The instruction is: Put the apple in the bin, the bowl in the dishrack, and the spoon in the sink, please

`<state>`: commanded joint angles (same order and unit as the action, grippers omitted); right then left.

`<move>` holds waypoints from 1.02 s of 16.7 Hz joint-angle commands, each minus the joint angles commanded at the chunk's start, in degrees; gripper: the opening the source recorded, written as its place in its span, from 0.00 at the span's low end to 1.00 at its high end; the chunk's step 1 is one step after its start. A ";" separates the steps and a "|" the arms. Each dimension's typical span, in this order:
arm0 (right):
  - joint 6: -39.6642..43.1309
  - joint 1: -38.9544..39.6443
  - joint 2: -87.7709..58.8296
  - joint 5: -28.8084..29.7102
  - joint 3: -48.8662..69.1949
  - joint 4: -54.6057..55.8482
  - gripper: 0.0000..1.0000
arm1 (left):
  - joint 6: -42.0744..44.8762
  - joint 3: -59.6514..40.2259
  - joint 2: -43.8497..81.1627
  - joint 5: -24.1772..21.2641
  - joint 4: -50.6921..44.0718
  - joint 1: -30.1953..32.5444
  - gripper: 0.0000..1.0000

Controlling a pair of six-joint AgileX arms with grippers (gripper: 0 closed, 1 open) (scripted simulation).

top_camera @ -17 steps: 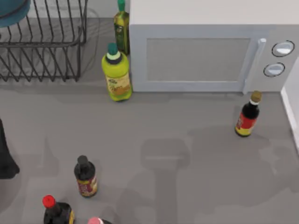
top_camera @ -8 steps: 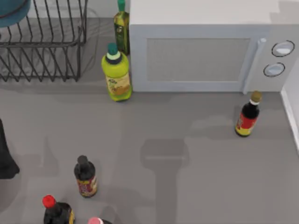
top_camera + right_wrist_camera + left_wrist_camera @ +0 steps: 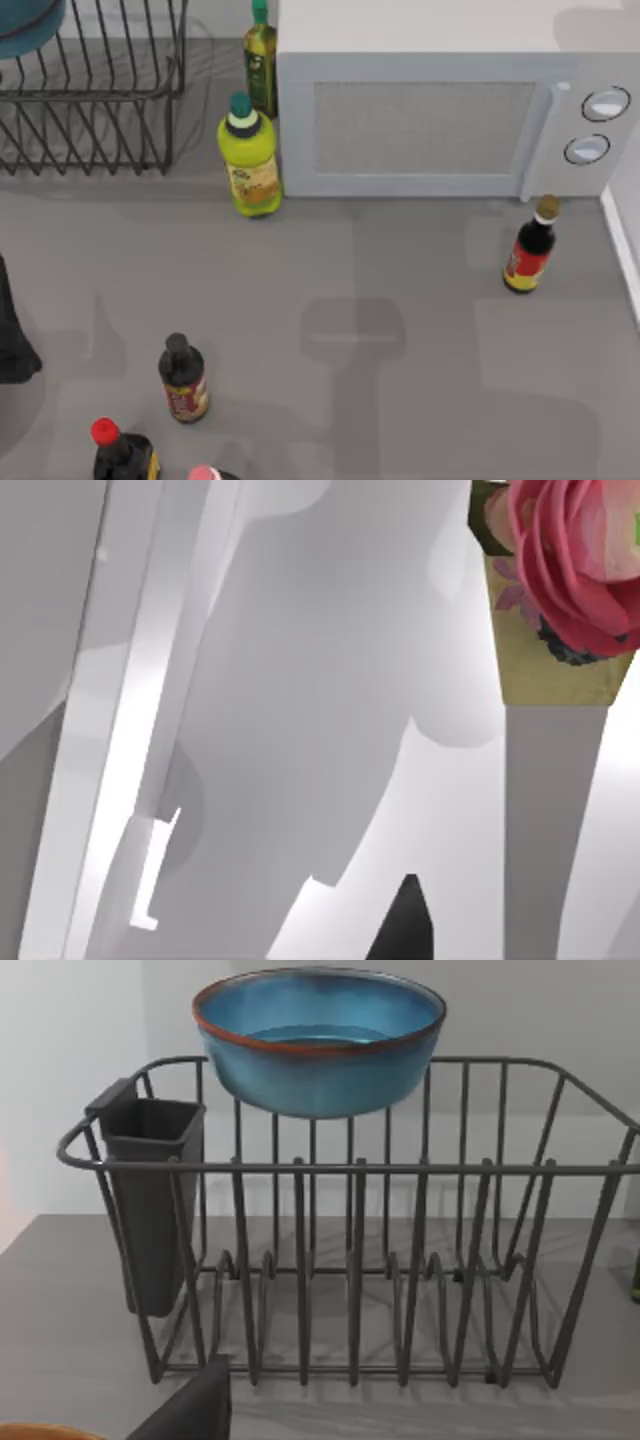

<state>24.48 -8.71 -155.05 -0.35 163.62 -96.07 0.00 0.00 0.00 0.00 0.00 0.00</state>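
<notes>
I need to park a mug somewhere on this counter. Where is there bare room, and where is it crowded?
Widest bare patch: the grey counter in front of the microwave, between the yellow-green bottle and the brown-capped sauce bottle. Crowded: the near-left corner, where three sauce bottles cluster.

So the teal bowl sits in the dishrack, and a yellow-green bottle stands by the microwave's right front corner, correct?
Not quite. The top view shows the yellow-green bottle by the microwave's left front corner, not the right. The teal bowl does sit in the dishrack.
</notes>
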 joint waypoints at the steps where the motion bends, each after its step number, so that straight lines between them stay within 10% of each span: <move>1: -0.10 0.04 -1.23 0.02 1.48 -0.60 0.00 | 0.00 0.00 0.00 0.00 0.00 0.00 1.00; 17: -0.20 0.04 4.46 -0.06 -19.86 13.53 0.00 | 0.00 0.00 0.00 0.00 0.00 0.00 1.00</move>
<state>24.27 -8.67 -150.59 -0.42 143.76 -82.54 0.00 0.00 0.00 0.00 0.00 0.00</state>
